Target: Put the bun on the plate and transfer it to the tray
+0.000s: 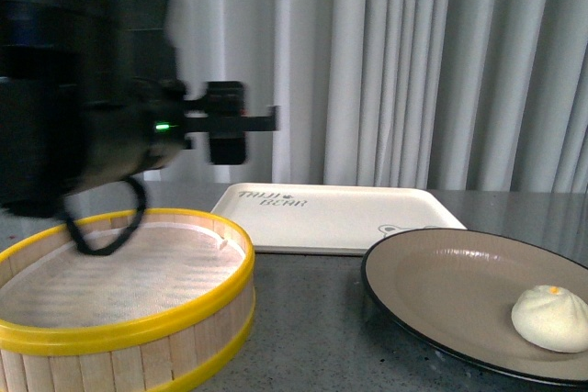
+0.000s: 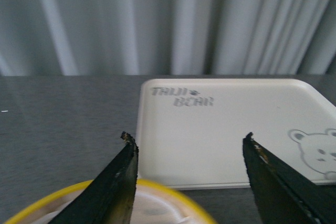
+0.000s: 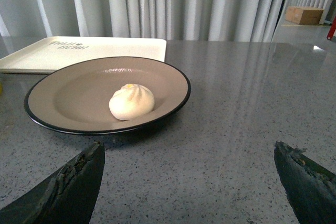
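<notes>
The cream-white bun (image 1: pixel 550 318) lies on the taupe plate (image 1: pixel 441 273) with a black rim, at the front right of the table. It also shows in the right wrist view (image 3: pixel 132 102), on the plate (image 3: pixel 68 93). The cream tray (image 1: pixel 322 213) with dark lettering and a bear drawing lies behind, empty; the left wrist view shows it too (image 2: pixel 220 129). My left gripper (image 2: pixel 188 139) is open and empty, above the steamer basket's far rim, facing the tray. My right gripper (image 3: pixel 189 148) is open and empty, low over the table, some way short of the plate.
A yellow-rimmed wooden steamer basket (image 1: pixel 119 309) with a white liner stands at the front left, empty. My left arm (image 1: pixel 83 89) hangs dark above it. Grey curtains close the back. A cardboard box (image 3: pixel 304 14) sits far off.
</notes>
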`<state>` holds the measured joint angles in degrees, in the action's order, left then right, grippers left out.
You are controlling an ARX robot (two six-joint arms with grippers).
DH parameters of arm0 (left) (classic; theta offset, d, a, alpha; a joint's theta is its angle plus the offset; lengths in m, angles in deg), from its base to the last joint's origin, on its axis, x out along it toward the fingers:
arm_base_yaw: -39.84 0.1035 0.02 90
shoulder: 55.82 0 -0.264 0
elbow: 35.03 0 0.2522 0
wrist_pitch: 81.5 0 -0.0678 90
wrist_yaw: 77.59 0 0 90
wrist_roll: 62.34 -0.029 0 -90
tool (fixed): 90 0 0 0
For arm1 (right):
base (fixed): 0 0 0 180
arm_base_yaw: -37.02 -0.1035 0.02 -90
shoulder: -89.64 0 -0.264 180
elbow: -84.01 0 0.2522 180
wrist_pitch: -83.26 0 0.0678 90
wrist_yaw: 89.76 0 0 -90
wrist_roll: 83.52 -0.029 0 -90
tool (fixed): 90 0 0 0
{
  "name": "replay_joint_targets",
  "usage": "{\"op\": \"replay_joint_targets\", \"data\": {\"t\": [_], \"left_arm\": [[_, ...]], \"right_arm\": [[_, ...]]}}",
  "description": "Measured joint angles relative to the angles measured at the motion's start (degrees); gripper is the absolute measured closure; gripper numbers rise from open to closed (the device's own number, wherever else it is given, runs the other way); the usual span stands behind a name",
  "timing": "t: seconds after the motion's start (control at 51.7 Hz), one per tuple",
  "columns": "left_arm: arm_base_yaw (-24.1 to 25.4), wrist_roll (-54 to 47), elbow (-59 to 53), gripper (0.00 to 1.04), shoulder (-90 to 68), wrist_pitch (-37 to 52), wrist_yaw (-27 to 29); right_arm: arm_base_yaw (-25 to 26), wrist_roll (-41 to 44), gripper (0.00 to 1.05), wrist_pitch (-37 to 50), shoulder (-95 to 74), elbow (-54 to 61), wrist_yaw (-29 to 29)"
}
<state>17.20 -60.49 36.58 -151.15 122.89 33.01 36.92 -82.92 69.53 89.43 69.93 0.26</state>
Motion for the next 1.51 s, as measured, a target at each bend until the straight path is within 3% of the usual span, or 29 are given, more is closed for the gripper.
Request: {"op": "replay_joint_targets", "data": {"t": [0.116, 0.329, 0.523, 0.89, 1.026, 1.123, 1.316, 1.51], "left_arm": [[4.8, -0.7, -12.9, 0.67, 7.8, 6.8, -1.8], [8.3, -1.2, -27.8, 1.01, 15.7, 10.9, -7.3], [12.8, -1.4, -38.5, 1.01, 24.7, 12.7, -10.5], [16.6, -1.4, -48.0, 1.01, 36.1, 10.8, -14.6], [17.8, -1.4, -50.8, 1.01, 41.3, 8.2, -16.0], [21.1, -1.4, -52.3, 1.01, 44.9, 6.1, -20.1], [22.5, -1.4, -56.3, 1.01, 50.3, 5.2, -20.4], [22.5, -1.5, -56.3, 1.01, 59.5, -3.0, -20.5]], "right_arm": [[0.0, 0.0, 0.09, 0.0, 0.0, 0.0, -0.1], [0.0, 0.0, 0.09, 0.0, 0.0, 0.0, 0.0], [0.0, 0.0, 0.09, 0.0, 0.0, 0.0, -0.1], [0.0, 0.0, 0.09, 0.0, 0.0, 0.0, -0.1], [0.0, 0.0, 0.09, 0.0, 0.0, 0.0, -0.1], [0.0, 0.0, 0.09, 0.0, 0.0, 0.0, -0.1], [0.0, 0.0, 0.09, 0.0, 0.0, 0.0, -0.1], [0.0, 0.0, 0.09, 0.0, 0.0, 0.0, -0.1]]}}
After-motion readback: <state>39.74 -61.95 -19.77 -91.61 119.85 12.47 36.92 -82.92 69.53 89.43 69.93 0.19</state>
